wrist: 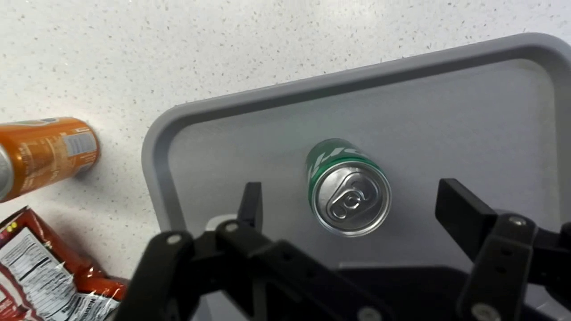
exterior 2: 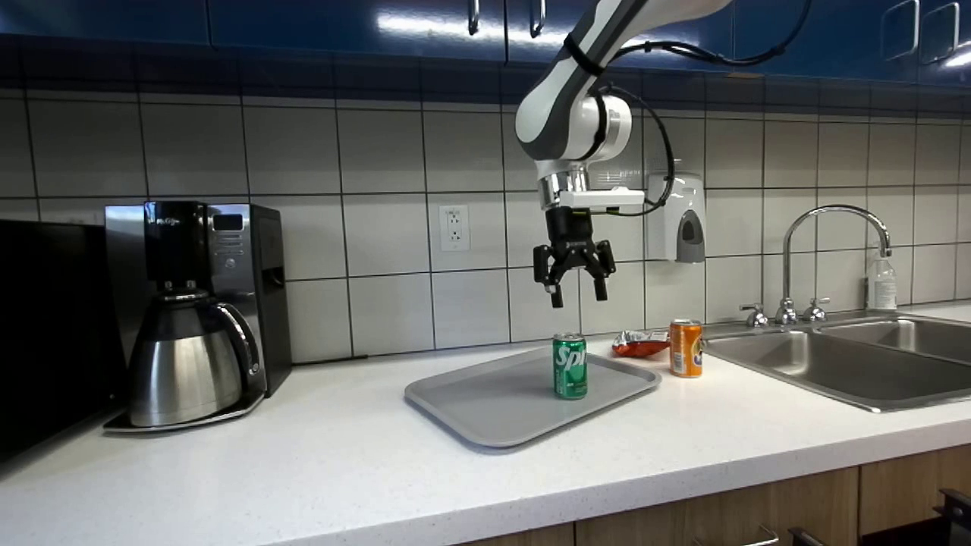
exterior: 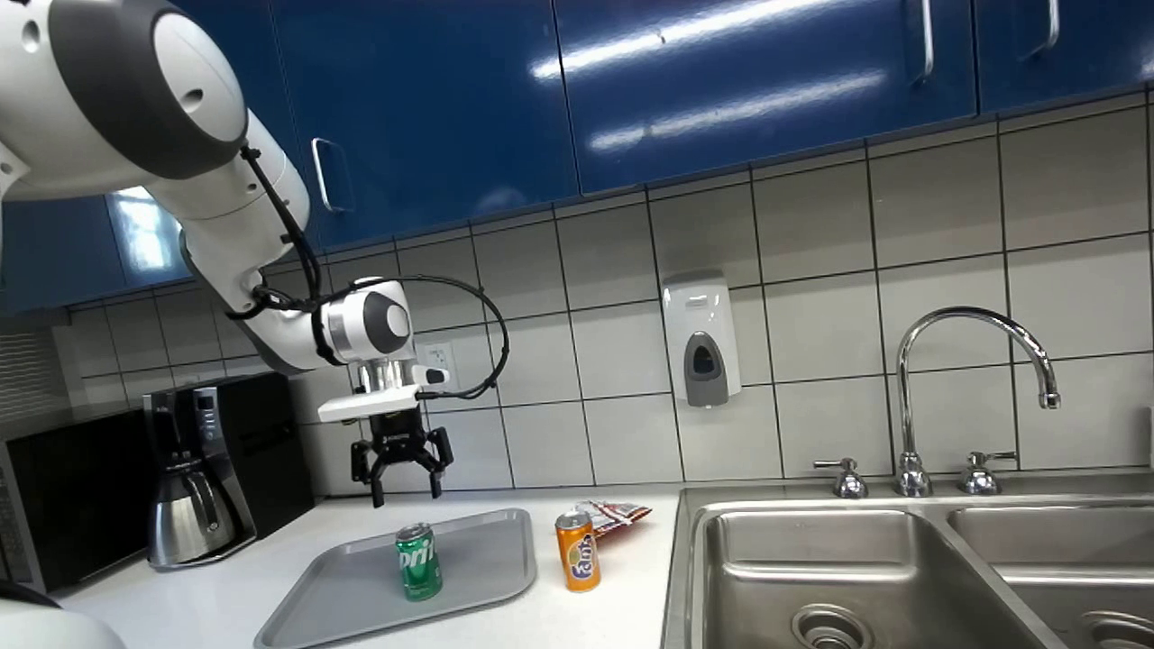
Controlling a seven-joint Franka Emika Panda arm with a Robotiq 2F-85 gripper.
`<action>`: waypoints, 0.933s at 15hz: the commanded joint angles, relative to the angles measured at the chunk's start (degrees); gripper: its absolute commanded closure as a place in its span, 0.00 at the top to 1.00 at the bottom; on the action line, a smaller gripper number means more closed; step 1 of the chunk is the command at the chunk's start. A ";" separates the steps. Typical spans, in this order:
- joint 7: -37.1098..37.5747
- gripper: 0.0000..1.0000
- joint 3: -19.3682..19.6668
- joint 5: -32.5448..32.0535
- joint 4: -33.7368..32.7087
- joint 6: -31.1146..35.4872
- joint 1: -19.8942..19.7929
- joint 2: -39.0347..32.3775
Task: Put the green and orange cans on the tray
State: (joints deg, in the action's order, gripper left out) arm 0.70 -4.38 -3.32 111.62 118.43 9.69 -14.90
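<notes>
The green can (exterior: 419, 563) stands upright on the grey tray (exterior: 487, 552); an exterior view also shows the green can (exterior 2: 570, 368) well inside the rim of the tray (exterior 2: 493, 402). My gripper (exterior 2: 579, 294) hangs above it, jaws spread wide and holding nothing. Seen from the wrist, the silver top of the green can (wrist: 351, 198) appears between the open fingers, with a gap on either side. The orange can (exterior: 578, 552) is upright on the white counter, just off the tray's edge. In the wrist view the orange can (wrist: 53, 154) lies at the left, partly cut off.
A crumpled red-and-white packet (exterior 2: 641, 345) lies behind the orange can, near the tiled wall. Past them is a steel sink (exterior: 690, 577) with a tall faucet (exterior: 906, 397). A coffee maker (exterior 2: 190, 356) stands on the tray's opposite side. Blue cabinets (exterior: 433, 108) hang above.
</notes>
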 commanded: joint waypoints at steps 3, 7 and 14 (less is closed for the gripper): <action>1.01 1.00 0.66 -0.60 5.47 -0.81 -2.08 5.91; 0.66 1.00 2.45 -0.17 8.05 -0.37 -4.62 7.47; -0.43 1.00 5.81 -0.20 8.34 0.29 -8.93 8.41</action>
State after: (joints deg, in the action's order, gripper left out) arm 0.66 0.95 -3.32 118.59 118.32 2.42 -8.45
